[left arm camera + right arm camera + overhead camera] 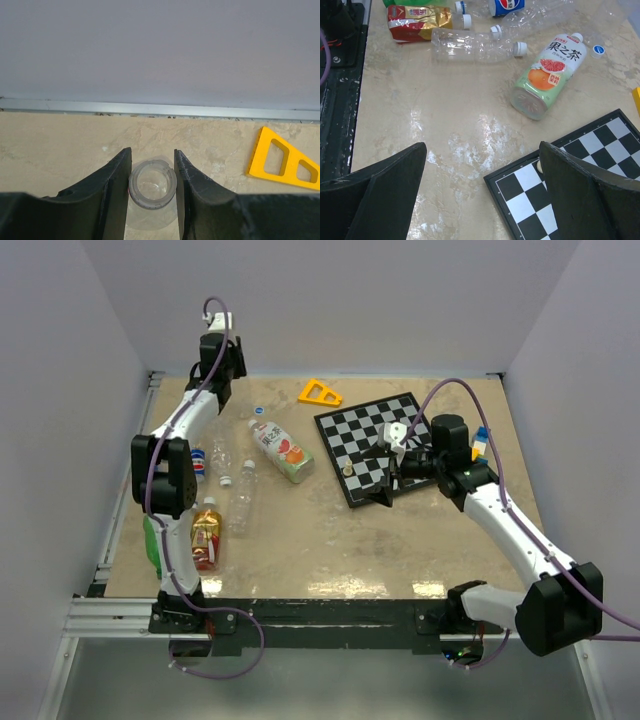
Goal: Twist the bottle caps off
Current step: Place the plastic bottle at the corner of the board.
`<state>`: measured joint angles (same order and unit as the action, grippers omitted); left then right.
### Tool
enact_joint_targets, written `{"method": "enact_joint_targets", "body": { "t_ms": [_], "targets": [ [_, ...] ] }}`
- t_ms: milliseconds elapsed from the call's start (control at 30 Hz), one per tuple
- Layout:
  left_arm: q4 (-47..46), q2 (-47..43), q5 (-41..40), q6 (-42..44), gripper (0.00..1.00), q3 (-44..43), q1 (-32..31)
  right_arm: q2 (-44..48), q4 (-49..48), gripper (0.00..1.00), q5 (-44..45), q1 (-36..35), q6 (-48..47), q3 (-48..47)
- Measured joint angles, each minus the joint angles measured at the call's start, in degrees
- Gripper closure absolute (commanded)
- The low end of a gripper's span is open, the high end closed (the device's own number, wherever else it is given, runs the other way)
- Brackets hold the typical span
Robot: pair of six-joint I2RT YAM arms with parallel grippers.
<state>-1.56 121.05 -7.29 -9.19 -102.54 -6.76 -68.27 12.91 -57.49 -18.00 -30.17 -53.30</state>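
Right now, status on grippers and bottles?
Left gripper shut on a clear ring, cap or neck unclear. Right gripper open over chessboard edge. Bottles lying at left.

Top view: high behind the arm bases, looking down on the whole table.
Left wrist: low, close, facing the back wall; shares the yellow triangle with the top view.
Right wrist: raised, facing the bottles across a chessboard corner.

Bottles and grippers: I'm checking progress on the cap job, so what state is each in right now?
left gripper: shut on the clear bottle neck
clear bottle neck: uncapped, mouth open
right gripper: open, empty
tea bottle: lying on its side, white cap on
red-yellow bottle: lying on its side, white cap on
lying clear bottle: white cap on
loose cap: off any bottle, lying flat
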Motion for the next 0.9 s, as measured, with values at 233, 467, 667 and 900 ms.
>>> {"method": "enact_joint_targets", "body": {
  "t_ms": [233, 467, 667, 900],
  "targets": [
    [-4.02, -0.28, 0.02, -0.13, 0.67, 2.29, 0.00, 0.00, 0.00, 0.02, -0.02, 0.00, -0.13, 0.00],
    [-4.66, -0.98, 0.00, -0.31, 0.48, 3.54, 0.00, 0.00, 0.00, 0.02, 0.00, 0.00, -0.31, 0.00],
    [-3.45, -1.70, -0.02, -0.24, 0.38, 4.00, 0.00, 0.00, 0.00, 0.02, 0.00, 0.00, -0.35, 0.00],
    [-2.25, -2.05, -0.26, -0.24, 0.17, 4.00, 0.00, 0.00, 0.00, 0.02, 0.00, 0.00, -0.52, 0.00]
  ]
}}
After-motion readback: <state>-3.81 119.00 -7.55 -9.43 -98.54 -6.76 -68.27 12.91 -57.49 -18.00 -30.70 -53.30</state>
